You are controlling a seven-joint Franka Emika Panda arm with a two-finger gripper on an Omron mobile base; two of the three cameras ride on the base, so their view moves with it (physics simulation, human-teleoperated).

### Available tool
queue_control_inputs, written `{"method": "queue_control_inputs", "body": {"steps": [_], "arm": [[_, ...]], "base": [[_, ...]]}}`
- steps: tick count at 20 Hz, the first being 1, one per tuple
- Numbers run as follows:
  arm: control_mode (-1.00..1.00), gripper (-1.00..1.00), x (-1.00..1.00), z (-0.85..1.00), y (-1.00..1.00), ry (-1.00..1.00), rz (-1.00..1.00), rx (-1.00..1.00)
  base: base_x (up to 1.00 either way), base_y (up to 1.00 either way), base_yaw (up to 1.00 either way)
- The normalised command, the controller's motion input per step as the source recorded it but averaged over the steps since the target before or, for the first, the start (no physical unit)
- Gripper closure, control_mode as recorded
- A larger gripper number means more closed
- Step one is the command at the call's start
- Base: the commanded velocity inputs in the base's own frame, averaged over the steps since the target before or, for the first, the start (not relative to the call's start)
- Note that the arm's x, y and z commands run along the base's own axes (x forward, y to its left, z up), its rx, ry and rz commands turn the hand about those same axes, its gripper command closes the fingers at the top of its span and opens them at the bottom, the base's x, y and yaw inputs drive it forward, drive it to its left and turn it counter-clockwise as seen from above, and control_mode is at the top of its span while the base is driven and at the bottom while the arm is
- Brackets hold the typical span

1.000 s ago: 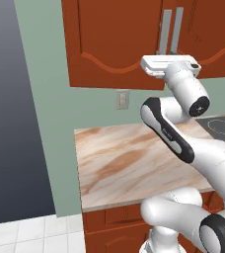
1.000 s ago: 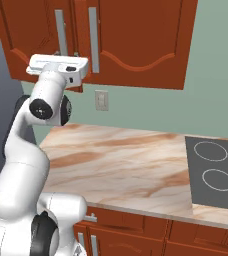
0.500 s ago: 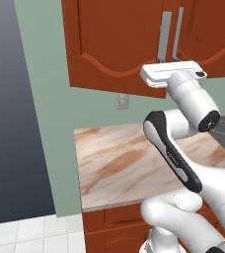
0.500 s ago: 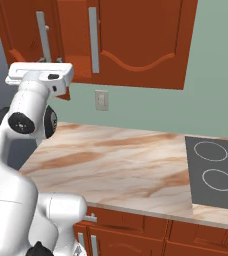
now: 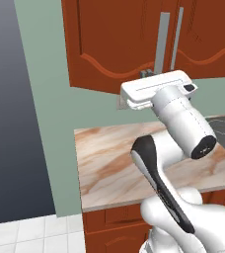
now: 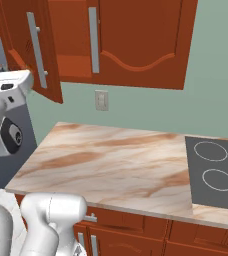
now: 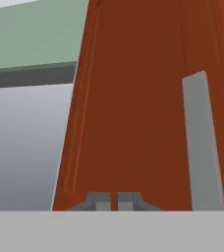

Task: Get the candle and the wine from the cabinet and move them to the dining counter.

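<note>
The reddish-brown wall cabinet hangs above the wall counter. Its left door stands ajar, swung out toward me. My gripper is shut with nothing between its fingertips, right in front of that door's wood face, with the door's silver bar handle off to one side. In the left base view the gripper sits just below the two handles. A strip of the cabinet's inside shows through the gap. The candle and the wine are hidden. The dining counter is out of view.
Below the cabinet lies a marble-patterned wall counter with a black stovetop at its right end. A wall outlet sits on the green wall. Drawer fronts run under the counter. A dark opening lies to the left.
The hand has swung left and the left cabinet door has opened further with it. The fingers have come together from partly open to shut.
</note>
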Motion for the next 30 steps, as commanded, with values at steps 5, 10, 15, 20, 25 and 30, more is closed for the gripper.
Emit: {"method": "queue_control_inputs", "body": {"steps": [5,10,15,20,25,30], "arm": [[-1.0,1.0,-0.66,0.0,0.87,0.01,0.05,-0.06],[-1.0,1.0,-0.34,0.0,-0.18,-0.01,0.09,0.0],[-1.0,1.0,-0.04,0.01,-0.94,-0.02,0.12,0.0],[-1.0,1.0,0.02,0.03,-1.0,-0.01,0.16,0.0],[-1.0,1.0,0.37,0.09,-0.84,0.0,0.22,0.0],[-1.0,1.0,0.44,0.25,-0.47,0.02,0.22,0.0]], "base": [[0.0,0.0,0.0],[0.0,0.0,0.0],[0.0,0.0,0.0],[0.0,0.0,0.0],[0.0,0.0,0.0],[0.0,0.0,0.0]]}}
